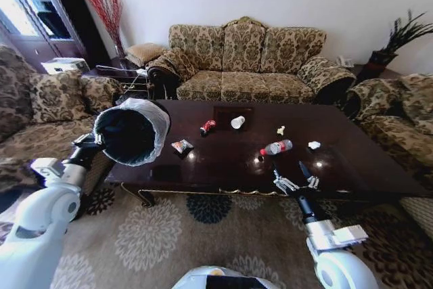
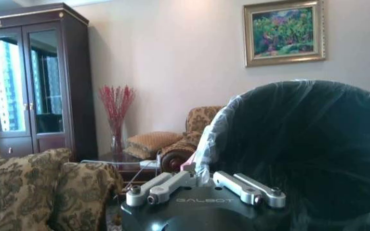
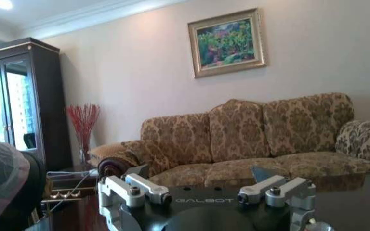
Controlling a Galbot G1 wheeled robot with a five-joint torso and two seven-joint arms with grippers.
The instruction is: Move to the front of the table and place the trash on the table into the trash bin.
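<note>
The dark glossy table (image 1: 352,167) stands in front of me. On it lie a clear bottle with a red label (image 1: 277,147), a white paper cup (image 1: 237,122), a red wrapper (image 1: 208,126), a snack packet (image 1: 181,145) and white paper bits (image 1: 314,145). My left gripper (image 1: 95,141) is shut on the rim of the black trash bin (image 1: 132,131) and holds it tilted over the table's left end, mouth towards me. In the left wrist view the bin (image 2: 307,149) rises just past the left gripper (image 2: 203,179). Over the table's front edge, just short of the bottle, my right gripper (image 1: 291,172) (image 3: 201,174) is open and holds nothing.
A patterned sofa (image 1: 247,65) stands behind the table, with armchairs at the left (image 1: 40,109) and right (image 1: 396,109). A side table with a vase of red twigs (image 1: 108,15) fills the back left corner. A patterned carpet (image 1: 176,235) lies under me.
</note>
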